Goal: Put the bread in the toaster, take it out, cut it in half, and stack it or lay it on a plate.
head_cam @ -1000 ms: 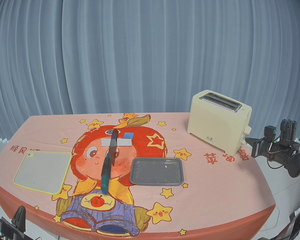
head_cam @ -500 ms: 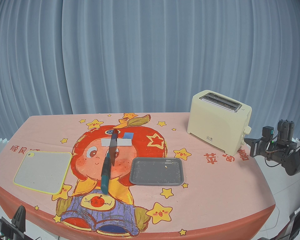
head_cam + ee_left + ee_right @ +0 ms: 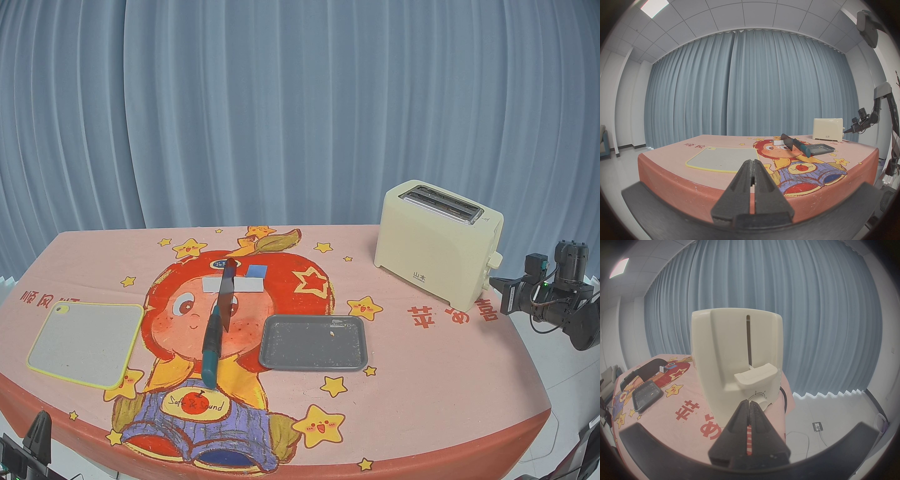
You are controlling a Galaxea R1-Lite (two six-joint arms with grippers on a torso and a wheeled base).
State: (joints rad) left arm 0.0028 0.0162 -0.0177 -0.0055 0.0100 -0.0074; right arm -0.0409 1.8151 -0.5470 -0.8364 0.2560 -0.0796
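Right wrist view puts our right gripper (image 3: 749, 403), fingers together, just in front of the toaster (image 3: 725, 343) lever (image 3: 755, 375), which sits low. We think the bread is down inside, hidden by the toaster walls. Toasted bread is light, dry and crumbly, so we should pinch its top edge softly. Our left gripper (image 3: 752, 162), also closed, hangs by the near edge of the surface (image 3: 678, 156).

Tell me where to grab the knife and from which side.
Grip the knife by its teal handle, probably from above on the near side: the handle points toward the near edge of the table, while the blade lies across a white block.
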